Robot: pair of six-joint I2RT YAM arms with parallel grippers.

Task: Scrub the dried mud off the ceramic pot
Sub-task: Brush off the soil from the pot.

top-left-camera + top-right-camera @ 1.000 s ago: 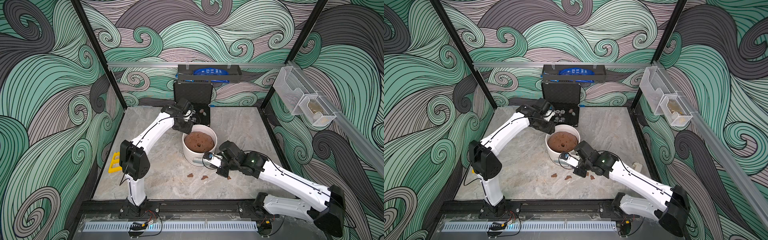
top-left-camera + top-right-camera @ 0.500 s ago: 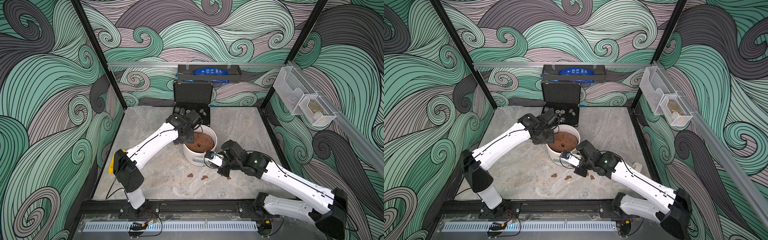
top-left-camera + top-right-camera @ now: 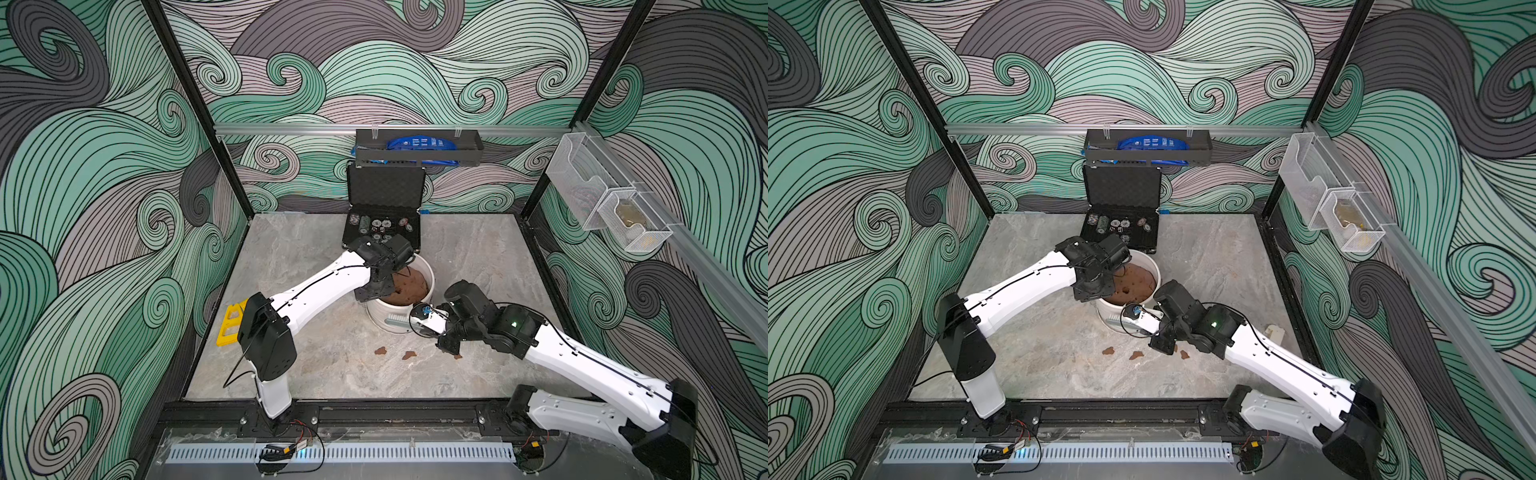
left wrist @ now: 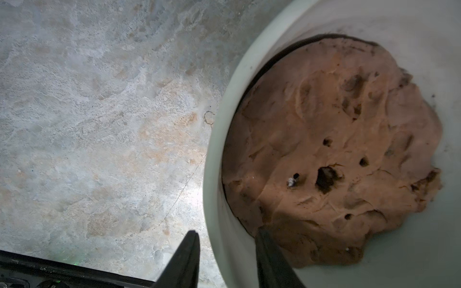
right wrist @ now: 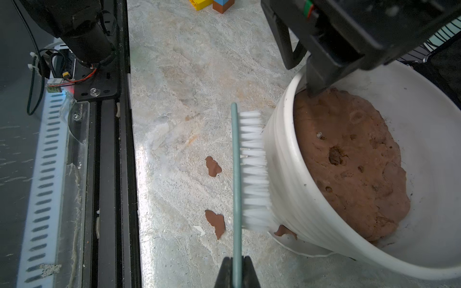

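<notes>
The white ribbed ceramic pot (image 3: 430, 275) (image 3: 1155, 266) stands mid-table, filled with a brown soil mound (image 4: 336, 149). My left gripper (image 4: 226, 233) (image 3: 384, 286) is open and straddles the pot's rim (image 4: 219, 174). One finger is inside against the soil; the other is outside, a little apart from the wall. My right gripper (image 5: 237, 259) (image 3: 441, 323) is shut on the thin teal handle of a brush (image 5: 253, 172). The brush's white bristles press on the pot's outer wall (image 5: 287, 174). Dried mud patches (image 5: 213, 166) (image 5: 216, 223) lie on the table, and one (image 5: 284, 230) sits at the pot's base.
An open black case (image 3: 382, 226) with small round pieces lies just behind the pot. A yellow block (image 3: 228, 326) is at the table's left edge. A pale flat saucer (image 5: 299, 248) pokes out under the pot. The black front rail (image 3: 374, 415) bounds the near side.
The left arm swung from the black case to the pot's near-left rim and lowered its jaws over it while they narrowed. The right arm and brush barely moved.
</notes>
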